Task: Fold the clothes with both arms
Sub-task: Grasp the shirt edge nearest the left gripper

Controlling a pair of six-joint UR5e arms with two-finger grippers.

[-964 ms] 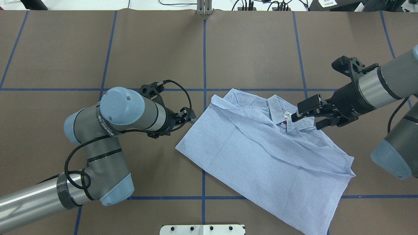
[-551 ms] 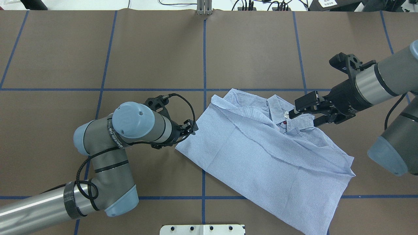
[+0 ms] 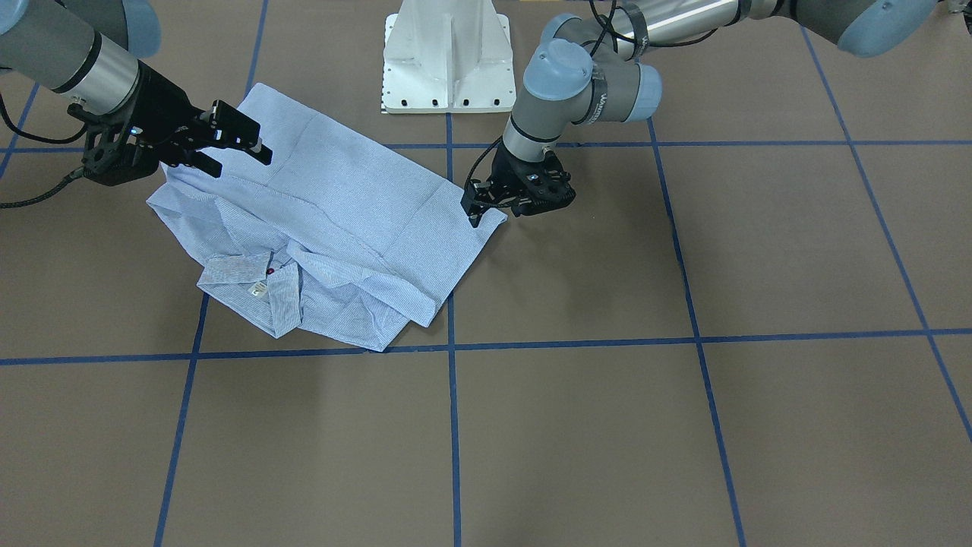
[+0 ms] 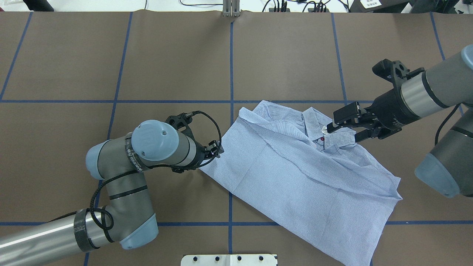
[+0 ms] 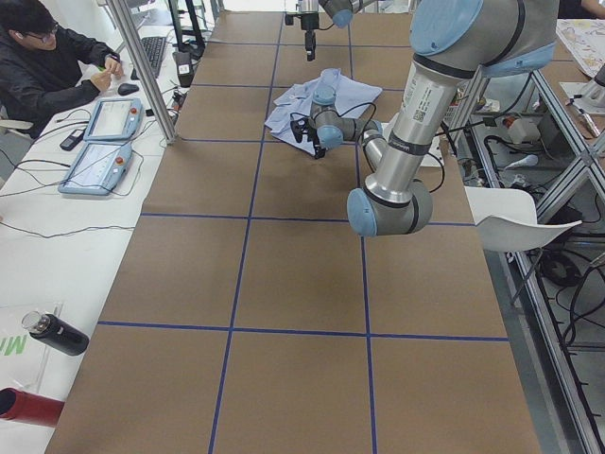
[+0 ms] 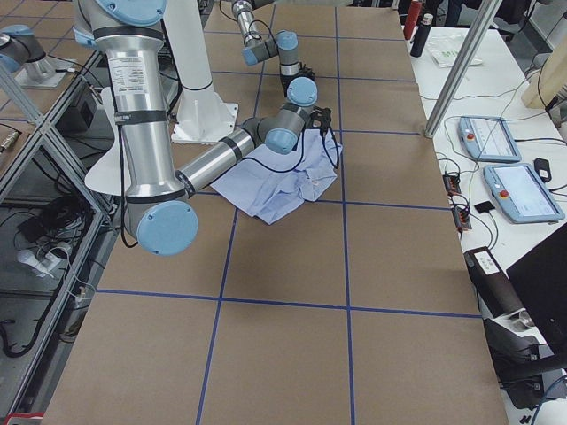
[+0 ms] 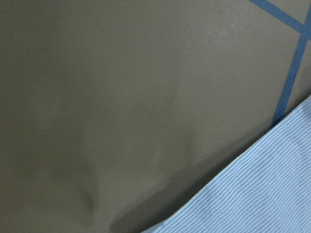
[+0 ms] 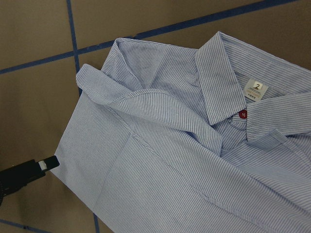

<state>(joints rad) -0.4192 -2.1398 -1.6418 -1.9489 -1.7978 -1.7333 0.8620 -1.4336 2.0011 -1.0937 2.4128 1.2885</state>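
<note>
While a striped light blue shirt [image 4: 295, 173] lies partly folded on a brown counter [image 4: 147, 55], two robot arms reach toward it from opposite sides. Seen from overhead, the shirt sits just right of the counter's middle and runs diagonally, from a far corner near the centre tape line [image 4: 231, 66] to a near corner at the right. Its front faces up and the sleeves are tucked across the body in loose folds. The collar [image 8: 218, 82] is at the far right end, spread open, with a small white label [image 8: 256, 90] inside it and a dark red button [image 8: 243, 114] just below. The left arm [image 4: 122, 173] bends sharply at the elbow, and the left claw [image 4: 218, 149] points down at the shirt's left corner, at the edge of the cloth. From the front camera the left claw looks to be touching that corner, but its fingers are too small and dark to show whether they are spread, closed or pinching cloth: I cannot tell. The left wrist camera shows only bare counter, a strip of blue tape and the shirt's striped edge. The right arm [image 4: 432, 88] comes in from the right, and the right claw [image 4: 343, 133] hangs above the collar with its two fingers spread wide and nothing between them.
</note>
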